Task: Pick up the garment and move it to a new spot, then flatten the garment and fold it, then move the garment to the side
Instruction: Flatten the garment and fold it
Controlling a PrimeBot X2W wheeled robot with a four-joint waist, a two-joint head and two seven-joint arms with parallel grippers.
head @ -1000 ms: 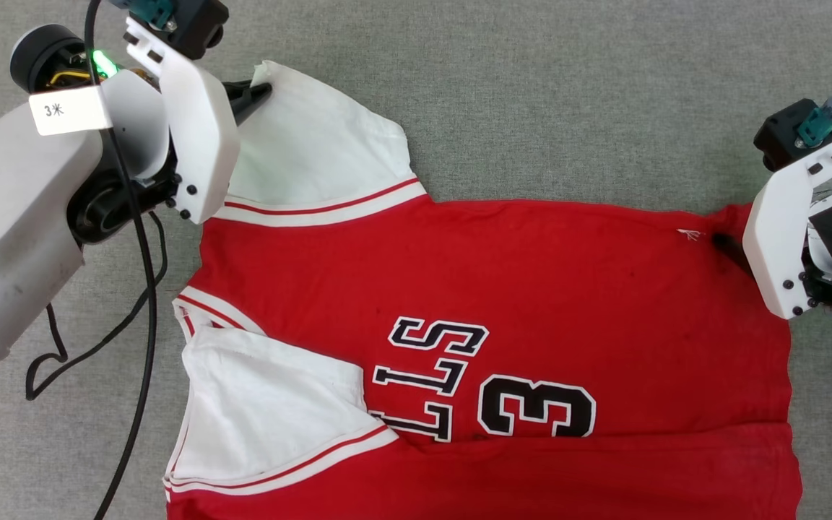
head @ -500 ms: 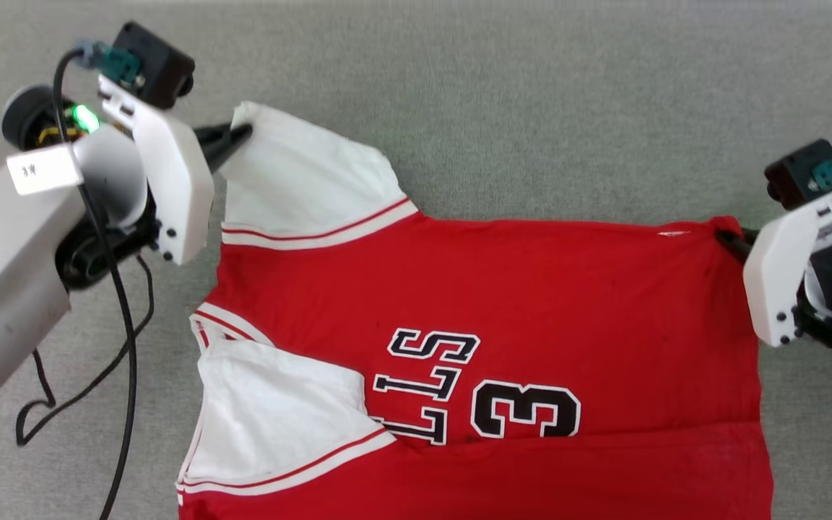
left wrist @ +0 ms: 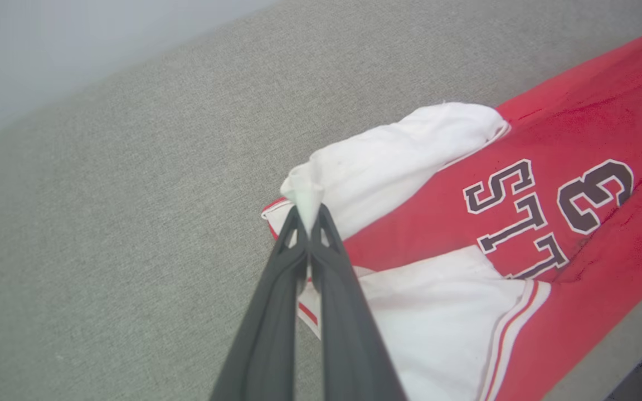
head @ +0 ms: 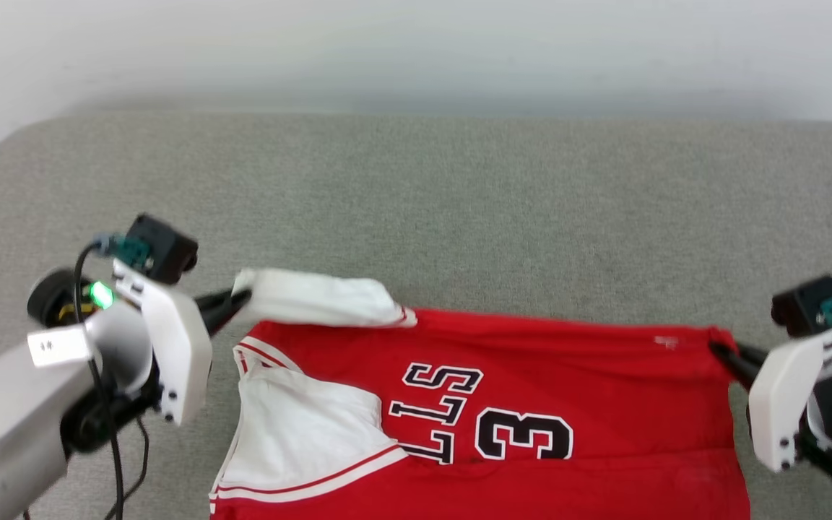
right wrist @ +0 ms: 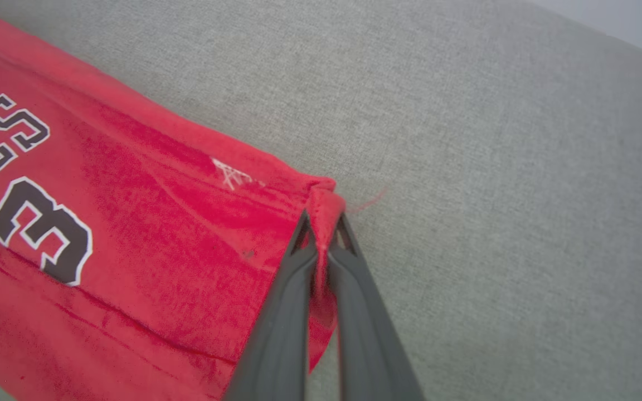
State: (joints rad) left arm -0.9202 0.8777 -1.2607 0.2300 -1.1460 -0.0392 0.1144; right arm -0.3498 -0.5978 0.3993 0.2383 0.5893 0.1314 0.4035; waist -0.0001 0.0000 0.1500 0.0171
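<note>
A grey fabric-covered surface [head: 459, 202] is spread before the robot. The red jersey T-shirt [head: 604, 390] is laid front up on its near part, with the long axis running from the robot's left to its right. The far edge appears to be raised a little and drawn taut between the arms. A second white sleeve [head: 300, 433] is left folded in over the chest beside the lettering.

The left gripper [left wrist: 309, 214] is clenched on the tip of the far white sleeve [head: 315, 296]. The right gripper [right wrist: 324, 220] is clenched on the red hem corner [right wrist: 321, 195]. From both pincers the shirt's body lies toward the robot, so each end is served by its own arm. An even pull by both is judged to be needed.
</note>
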